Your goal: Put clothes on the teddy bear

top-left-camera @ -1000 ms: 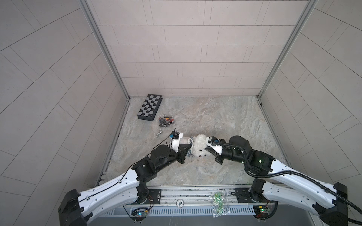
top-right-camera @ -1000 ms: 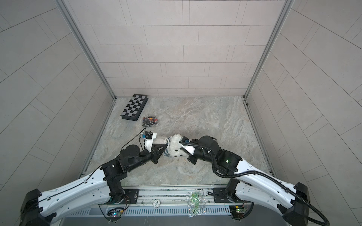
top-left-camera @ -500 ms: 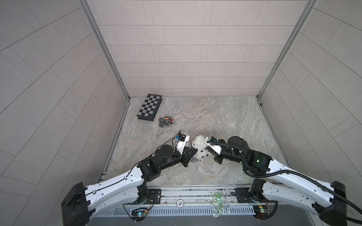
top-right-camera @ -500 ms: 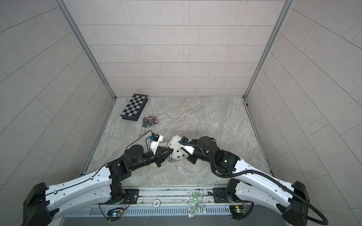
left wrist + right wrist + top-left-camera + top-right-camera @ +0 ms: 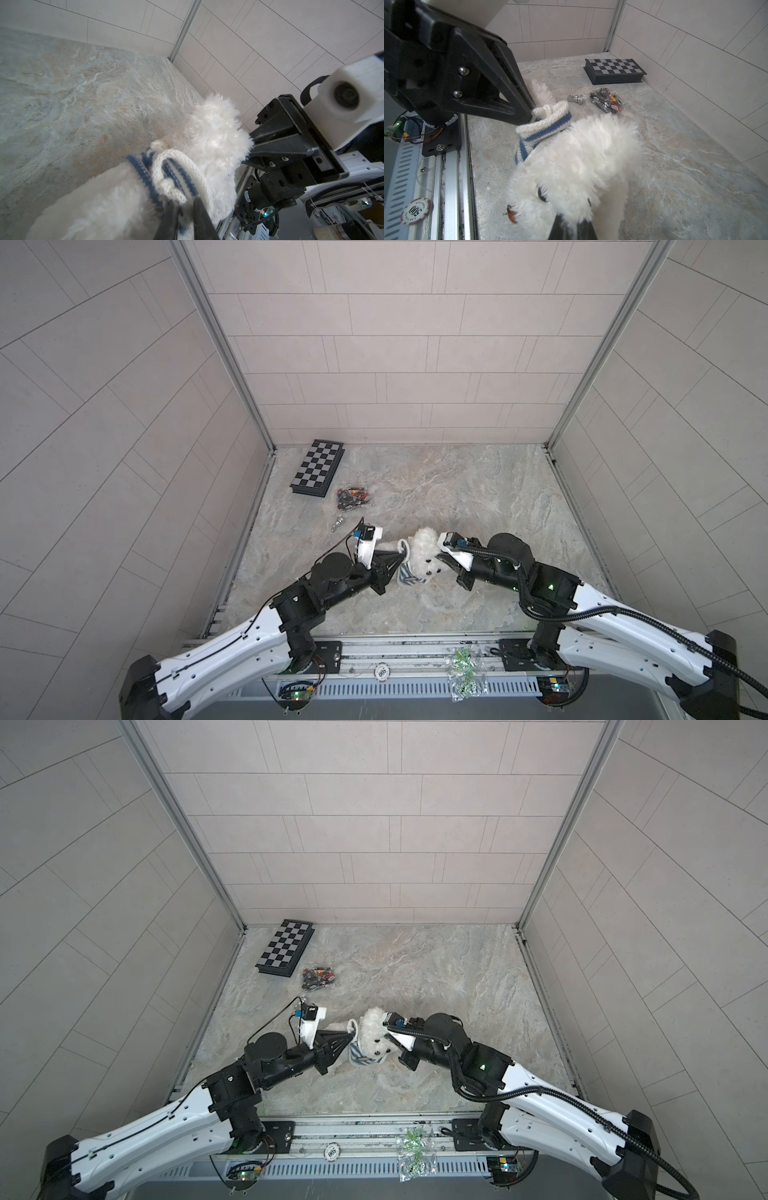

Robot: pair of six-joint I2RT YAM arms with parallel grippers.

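a: which way is the teddy bear [image 5: 424,553] lying, and where?

b: just 6 o'clock of the worktop [image 5: 478,497] middle, between the two arms. its long axis runs roughly 9 to 3 o'clock, with the head at the 3 end. the face is turned toward 6 o'clock, eyes and nose showing. the striped shirt [image 5: 405,577] is bunched in a ring right behind the head, and white fur pokes out of it toward 9.

a: and the grippers?

b: the left gripper [image 5: 185,202] comes in from 9 o'clock, jaws nearly together with the shirt's knit edge pinched between them. the right gripper [image 5: 569,220] comes in from 3 o'clock, pressed together on fur at the bear's head.

a: any writing you can read?

b: the poker chip [image 5: 415,211] on the front rail [image 5: 450,166] at 6 o'clock says "500", "las vegas", "poker club".

a: containers?

b: the clear bag [image 5: 352,497], about 11 o'clock from the bear, holds small dark pieces with bits of red and yellow. the chessboard case [image 5: 318,468], further out at 11, is folded shut, so i can't see inside. a silver chess piece [image 5: 575,97] lies loose just beside the bag. the second bag [image 5: 463,668] sits on the rail with green bits in it, can't tell what they are.
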